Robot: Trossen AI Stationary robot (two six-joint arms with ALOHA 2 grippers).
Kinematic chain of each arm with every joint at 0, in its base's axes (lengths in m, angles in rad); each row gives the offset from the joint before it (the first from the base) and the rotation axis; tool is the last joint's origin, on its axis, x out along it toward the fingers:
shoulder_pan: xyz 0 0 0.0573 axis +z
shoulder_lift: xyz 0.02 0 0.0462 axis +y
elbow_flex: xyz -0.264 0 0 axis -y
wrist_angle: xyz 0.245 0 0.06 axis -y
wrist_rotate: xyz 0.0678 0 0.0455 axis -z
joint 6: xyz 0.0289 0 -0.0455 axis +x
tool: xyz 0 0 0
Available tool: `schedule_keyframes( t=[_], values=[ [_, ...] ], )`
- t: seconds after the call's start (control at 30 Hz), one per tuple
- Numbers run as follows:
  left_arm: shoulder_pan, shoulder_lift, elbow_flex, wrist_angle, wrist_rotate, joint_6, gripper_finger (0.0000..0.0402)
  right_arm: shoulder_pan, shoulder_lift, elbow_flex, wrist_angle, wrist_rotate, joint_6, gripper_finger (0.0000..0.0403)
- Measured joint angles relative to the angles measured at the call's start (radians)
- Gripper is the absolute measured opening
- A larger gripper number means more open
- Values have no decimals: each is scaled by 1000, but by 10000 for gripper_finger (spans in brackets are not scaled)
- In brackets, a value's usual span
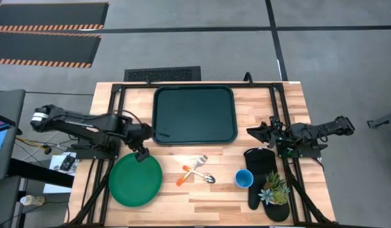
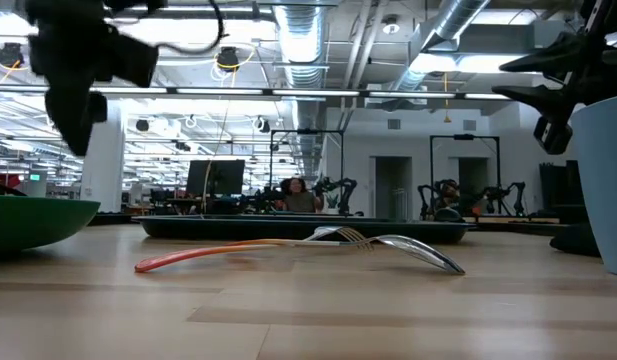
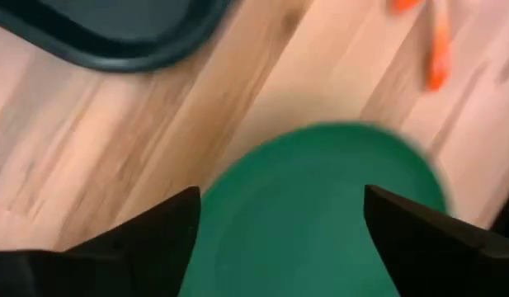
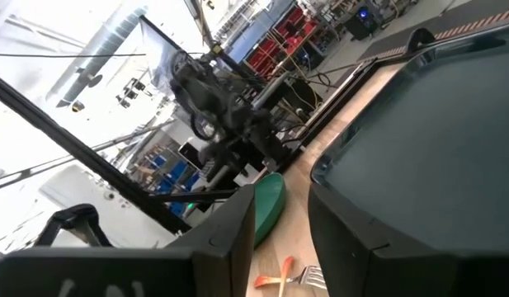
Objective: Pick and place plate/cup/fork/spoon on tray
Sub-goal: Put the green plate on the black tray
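Look at the wooden table (image 1: pixel 214 190): at about four o'clock lies a black oven mitt (image 1: pixel 259 172), and touching its lower end sits a small potted succulent (image 1: pixel 274 189). At twelve o'clock, just off the table's far edge, you see a dark floor grate (image 1: pixel 162 74). At eleven o'clock, two black floor mats with hazard-striped edges (image 1: pixel 46 33) lie well apart from the table.

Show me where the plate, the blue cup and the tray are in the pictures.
plate (image 1: pixel 135 182): high view, middle of its flat green face.
blue cup (image 1: pixel 244 178): high view, its round opening.
tray (image 1: pixel 194 114): high view, bare middle of its dark floor.
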Motion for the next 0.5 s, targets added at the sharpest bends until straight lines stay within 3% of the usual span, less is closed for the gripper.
schedule_keyframes(
  t=[0.27, 0.5],
  values=[
    [-26, 149, -13, 8, -167, 100, 334, 0, 0, 0, -1, 2, -5, 161],
    [-26, 256, -13, 71, -137, 317, 334, 0, 0, 0, -2, 2, -12, 157]
  ],
)
